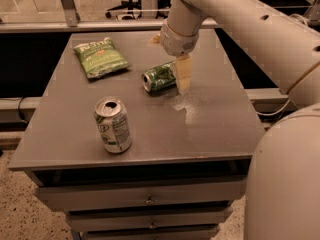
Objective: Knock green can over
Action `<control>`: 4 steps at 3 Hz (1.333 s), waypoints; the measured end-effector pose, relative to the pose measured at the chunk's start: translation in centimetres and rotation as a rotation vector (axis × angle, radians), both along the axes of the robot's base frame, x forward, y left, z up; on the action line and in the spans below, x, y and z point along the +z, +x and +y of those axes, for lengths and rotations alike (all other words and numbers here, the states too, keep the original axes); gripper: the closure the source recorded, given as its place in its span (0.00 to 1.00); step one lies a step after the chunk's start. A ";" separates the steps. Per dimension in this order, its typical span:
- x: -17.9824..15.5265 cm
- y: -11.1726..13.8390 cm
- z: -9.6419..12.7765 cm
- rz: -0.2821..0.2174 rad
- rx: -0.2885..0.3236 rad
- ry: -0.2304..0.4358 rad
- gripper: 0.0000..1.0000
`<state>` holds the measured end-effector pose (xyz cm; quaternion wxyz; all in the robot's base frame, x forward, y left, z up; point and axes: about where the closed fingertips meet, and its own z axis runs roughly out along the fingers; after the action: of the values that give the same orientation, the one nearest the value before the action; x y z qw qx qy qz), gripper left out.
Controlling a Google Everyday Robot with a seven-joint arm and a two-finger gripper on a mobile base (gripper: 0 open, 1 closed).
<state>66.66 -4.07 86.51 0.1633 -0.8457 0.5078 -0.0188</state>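
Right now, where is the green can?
The green can lies on its side, between the chip bag and the gripper, behind the upright white can.

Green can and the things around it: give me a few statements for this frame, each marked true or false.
1. The green can lies on its side on the table. True.
2. The gripper hangs above the chip bag. False: it is down right beside the green can.
3. The white-and-silver can stands upright near the table's front edge. True.
4. The chip bag rests on top of the green can. False: it lies flat on the table, apart from the can.
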 end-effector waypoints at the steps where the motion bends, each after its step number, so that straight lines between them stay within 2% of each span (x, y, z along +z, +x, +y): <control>1: 0.1 0.1 -0.3 0.001 -0.014 0.015 0.00; 2: 0.9 1.3 -3.3 0.015 -0.152 0.162 0.00; 3: 1.8 1.9 -6.9 0.019 -0.318 0.353 0.00; 4: 4.5 2.0 -12.3 -0.058 -0.490 0.544 0.00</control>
<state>68.65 -16.38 91.03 0.3872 -0.6237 0.6768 0.0545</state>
